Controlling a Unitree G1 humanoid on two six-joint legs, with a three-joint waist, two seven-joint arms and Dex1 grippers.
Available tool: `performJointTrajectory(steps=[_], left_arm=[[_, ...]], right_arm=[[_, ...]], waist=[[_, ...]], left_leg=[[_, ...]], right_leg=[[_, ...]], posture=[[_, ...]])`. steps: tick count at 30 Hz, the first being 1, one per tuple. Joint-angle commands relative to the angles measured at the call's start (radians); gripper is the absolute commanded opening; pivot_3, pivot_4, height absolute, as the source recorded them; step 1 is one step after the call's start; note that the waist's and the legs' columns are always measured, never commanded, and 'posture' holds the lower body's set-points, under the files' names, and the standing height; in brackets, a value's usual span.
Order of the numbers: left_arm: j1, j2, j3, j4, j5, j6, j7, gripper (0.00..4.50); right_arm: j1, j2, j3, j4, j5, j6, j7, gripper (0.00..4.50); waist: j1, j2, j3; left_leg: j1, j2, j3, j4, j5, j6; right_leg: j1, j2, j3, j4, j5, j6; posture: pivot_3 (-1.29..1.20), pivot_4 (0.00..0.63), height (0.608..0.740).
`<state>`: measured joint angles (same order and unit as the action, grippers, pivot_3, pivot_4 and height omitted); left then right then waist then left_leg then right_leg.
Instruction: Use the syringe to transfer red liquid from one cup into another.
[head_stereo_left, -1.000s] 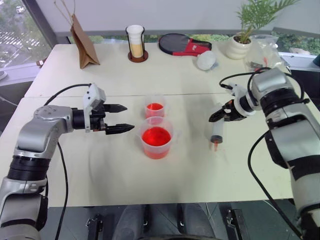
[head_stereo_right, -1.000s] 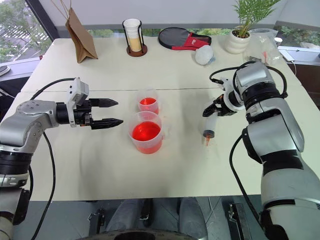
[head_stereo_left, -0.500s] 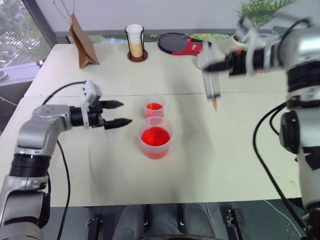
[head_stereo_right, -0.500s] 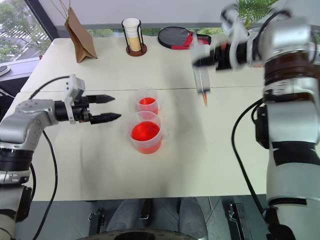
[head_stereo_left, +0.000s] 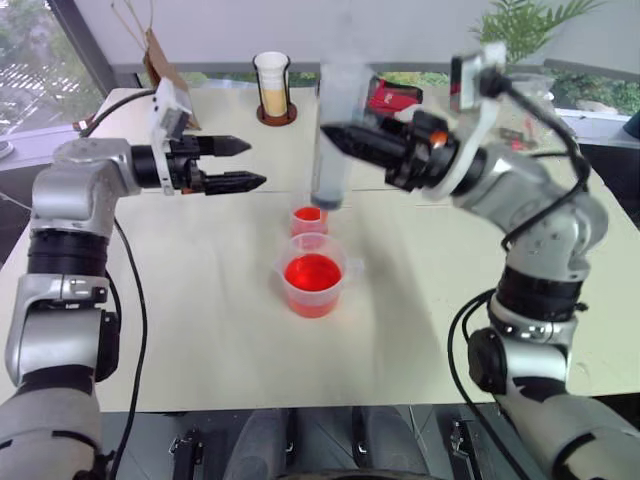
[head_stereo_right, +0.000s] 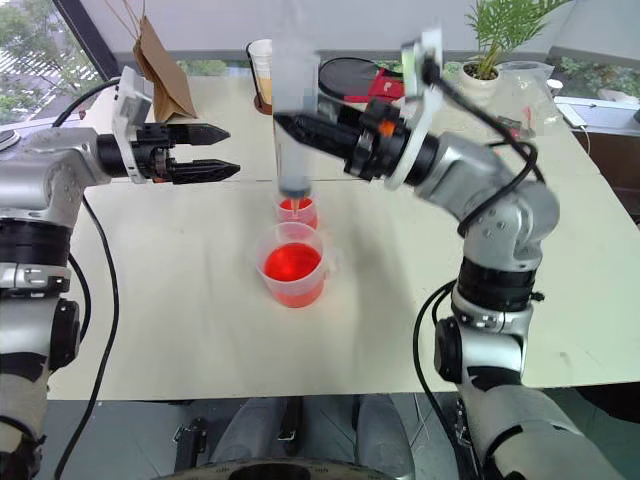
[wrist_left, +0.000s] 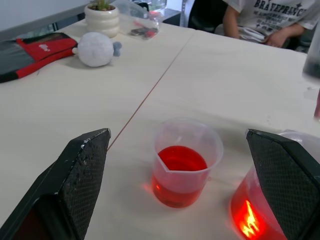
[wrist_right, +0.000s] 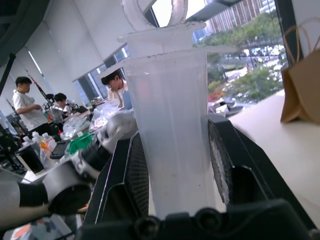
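Currently the right tool (head_stereo_left: 345, 140) clamps the clear syringe (head_stereo_left: 331, 140) upright high by the larger cup; left tool (head_stereo_left: 240, 164) fingers apart, over mid-table.

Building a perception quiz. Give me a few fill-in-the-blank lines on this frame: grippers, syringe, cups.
1. The right gripper is shut on the ____.
2. The syringe hangs upright with its tip by the ____ of the two cups.
3. The left gripper holds nothing, and its fingers are ____.
4. Both the small cup and the beaker cup hold ____ liquid.

Missing words: syringe; larger; open; red
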<state>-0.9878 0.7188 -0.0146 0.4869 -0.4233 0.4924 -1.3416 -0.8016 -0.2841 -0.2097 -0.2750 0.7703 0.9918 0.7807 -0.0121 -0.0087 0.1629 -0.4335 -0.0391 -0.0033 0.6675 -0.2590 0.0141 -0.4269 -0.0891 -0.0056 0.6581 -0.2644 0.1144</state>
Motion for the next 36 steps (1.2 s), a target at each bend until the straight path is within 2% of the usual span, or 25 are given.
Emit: performJointTrajectory(steps=[1, 4, 6, 9, 14, 30, 34, 36], left_arm=[[-0.049, 0.023, 0.023, -0.035, -0.018, 0.027, -0.037, 4.50], [-0.056, 0.041, 0.034, -0.107, -0.049, 0.085, -0.060, 4.50], [-0.052, 0.053, 0.039, -0.149, -0.062, 0.113, -0.068, 4.50], [-0.051, 0.057, 0.081, -0.280, -0.170, 0.241, -0.058, 4.50], [-0.022, 0.054, 0.078, -0.379, -0.193, 0.265, -0.022, 4.50], [-0.073, -0.066, 0.006, -0.259, -0.119, 0.123, 0.002, 4.50], [-0.068, -0.091, -0.021, -0.266, -0.112, 0.112, -0.020, 3.29], [-0.064, -0.096, -0.023, -0.269, -0.114, 0.116, -0.028, 2.22]], right_arm=[[0.079, 0.008, 0.070, -0.074, -0.012, -0.092, 0.007, 1.33], [0.164, -0.016, 0.163, -0.060, -0.102, -0.223, 0.050, 1.33], [0.181, -0.019, 0.184, -0.043, -0.121, -0.271, 0.057, 1.33], [0.215, -0.017, 0.218, -0.027, -0.147, -0.331, 0.069, 1.33], [0.233, -0.010, 0.250, -0.003, -0.168, -0.384, 0.070, 1.33], [0.263, -0.012, 0.314, 0.004, -0.199, -0.444, 0.073, 1.33], [0.273, -0.014, 0.326, 0.002, -0.212, -0.460, 0.070, 1.33], [0.278, -0.013, 0.331, 0.001, -0.218, -0.468, 0.067, 1.33]], waist=[[-0.002, 0.000, 0.000], [-0.006, 0.000, 0.000], [-0.007, 0.000, 0.000], [-0.007, 0.000, 0.000], [-0.004, 0.000, 0.000], [-0.002, 0.000, 0.000], [-0.002, 0.000, 0.000], [-0.002, 0.000, 0.000]], left_leg=[[0.000, 0.000, 0.000, 0.000, 0.000, 0.001], [0.000, 0.000, 0.000, 0.000, -0.001, 0.001], [0.000, 0.001, 0.000, 0.000, -0.001, 0.001], [0.000, 0.001, 0.000, 0.000, 0.000, 0.000], [0.001, 0.001, -0.001, 0.000, 0.000, 0.000], [0.005, 0.001, 0.000, 0.000, 0.000, 0.000], [0.005, 0.001, 0.000, 0.000, 0.000, 0.000], [0.005, 0.001, 0.000, 0.000, 0.000, 0.000]], right_leg=[[0.000, 0.000, 0.000, 0.000, 0.000, 0.000], [0.000, 0.001, 0.000, 0.000, 0.000, 0.000], [0.000, 0.001, 0.000, 0.000, 0.000, 0.000], [0.000, 0.002, 0.000, 0.000, 0.000, 0.000], [0.000, 0.001, 0.000, 0.000, 0.000, 0.000], [0.002, 0.002, 0.001, 0.000, 0.000, 0.000], [0.002, 0.002, 0.001, 0.000, 0.000, 0.000], [0.002, 0.002, 0.001, 0.000, 0.000, 0.000]], posture=[[0.00, 0.150, 0.740], [0.00, 0.150, 0.740], [0.00, 0.150, 0.740], [0.00, 0.150, 0.740], [0.00, 0.150, 0.740], [0.00, 0.150, 0.740], [0.00, 0.150, 0.740], [0.00, 0.150, 0.740]])
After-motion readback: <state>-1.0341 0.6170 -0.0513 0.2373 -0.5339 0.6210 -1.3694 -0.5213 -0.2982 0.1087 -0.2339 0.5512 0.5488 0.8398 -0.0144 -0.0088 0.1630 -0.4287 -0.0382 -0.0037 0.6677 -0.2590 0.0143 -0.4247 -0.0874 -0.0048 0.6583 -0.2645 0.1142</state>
